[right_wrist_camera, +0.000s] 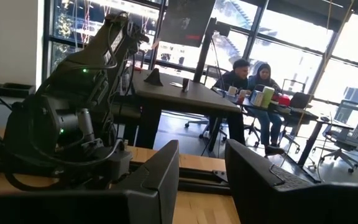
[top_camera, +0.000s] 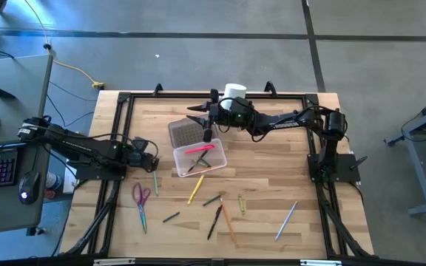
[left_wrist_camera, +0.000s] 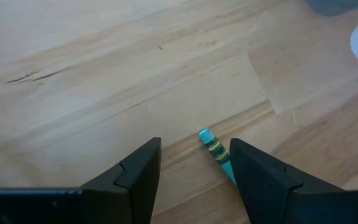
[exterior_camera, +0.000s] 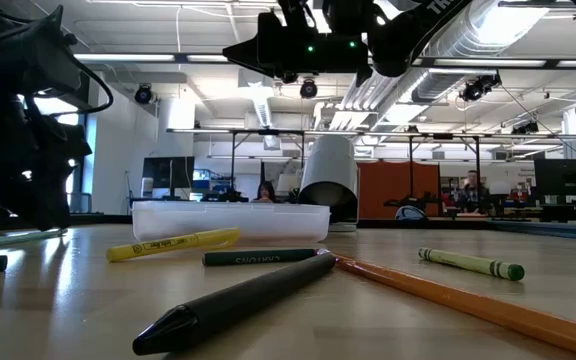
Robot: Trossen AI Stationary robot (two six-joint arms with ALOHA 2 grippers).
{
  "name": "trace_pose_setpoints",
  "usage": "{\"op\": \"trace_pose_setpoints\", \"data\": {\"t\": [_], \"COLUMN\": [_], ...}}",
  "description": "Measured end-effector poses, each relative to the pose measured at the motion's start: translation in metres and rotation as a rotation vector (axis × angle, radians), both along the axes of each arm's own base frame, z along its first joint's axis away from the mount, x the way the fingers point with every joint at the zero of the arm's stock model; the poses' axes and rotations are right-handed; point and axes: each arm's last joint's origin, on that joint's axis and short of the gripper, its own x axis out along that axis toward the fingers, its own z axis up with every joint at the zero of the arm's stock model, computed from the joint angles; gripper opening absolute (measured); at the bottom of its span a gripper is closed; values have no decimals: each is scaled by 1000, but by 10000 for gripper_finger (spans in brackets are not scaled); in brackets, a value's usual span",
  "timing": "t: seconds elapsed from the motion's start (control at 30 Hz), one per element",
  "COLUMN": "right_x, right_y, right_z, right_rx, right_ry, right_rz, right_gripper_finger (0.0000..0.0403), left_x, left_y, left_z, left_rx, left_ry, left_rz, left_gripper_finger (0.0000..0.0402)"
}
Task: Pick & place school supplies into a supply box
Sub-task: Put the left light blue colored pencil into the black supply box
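The clear supply box (top_camera: 200, 159) lies open on the table, its grey lid (top_camera: 183, 133) folded back toward the far edge. A pink pen (top_camera: 198, 149) and other items lie inside. My left gripper (top_camera: 152, 160) is open and low over the table, left of the box. In its wrist view its fingers (left_wrist_camera: 194, 171) stand on either side of the end of a teal-green pencil (left_wrist_camera: 214, 149) lying flat. My right gripper (top_camera: 197, 116) is open and empty (right_wrist_camera: 201, 168). It hovers high over the lid, pointing toward the table's left. Pink-purple scissors (top_camera: 140, 199) lie nearer.
A white cylinder (top_camera: 234, 91) stands at the far edge behind the right gripper. On the near half lie a yellow pen (top_camera: 196, 188), a black pen (top_camera: 214, 220), an orange pencil (top_camera: 228, 222), a silver pen (top_camera: 285, 220) and green crayons (exterior_camera: 468, 263). People sit in the room beyond.
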Motion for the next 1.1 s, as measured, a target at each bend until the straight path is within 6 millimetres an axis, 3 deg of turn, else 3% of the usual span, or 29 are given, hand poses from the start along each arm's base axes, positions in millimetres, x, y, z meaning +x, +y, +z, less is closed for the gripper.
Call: {"op": "trace_pose_setpoints", "data": {"t": [0.2, 0.57, 0.67, 0.8, 1.0, 1.1], "right_x": [0, 0, 1, 1, 1, 1], "right_y": [0, 0, 1, 1, 1, 1], "right_z": [0, -4, -5, -5, -5, -5], "right_rx": [0, 47, 50, 50, 49, 48], "right_ry": [2, 39, 46, 47, 48, 48], "right_rz": [0, 4, 6, 6, 5, 5], "right_gripper_finger": [114, 114, 114, 114, 114, 114], "left_x": [0, 1, 1, 1, 1, 3], "left_y": [0, 0, 0, 0, -2, -3], "left_z": [0, 0, 0, 0, 0, 0], "left_rx": [5, -3, -7, -9, -56, -67], "left_ry": [-1, -5, -6, -8, 2, -14], "left_rz": [-1, -3, -5, -5, -45, -48], "left_gripper_finger": [197, 41, 18, 37, 140, 172]}}
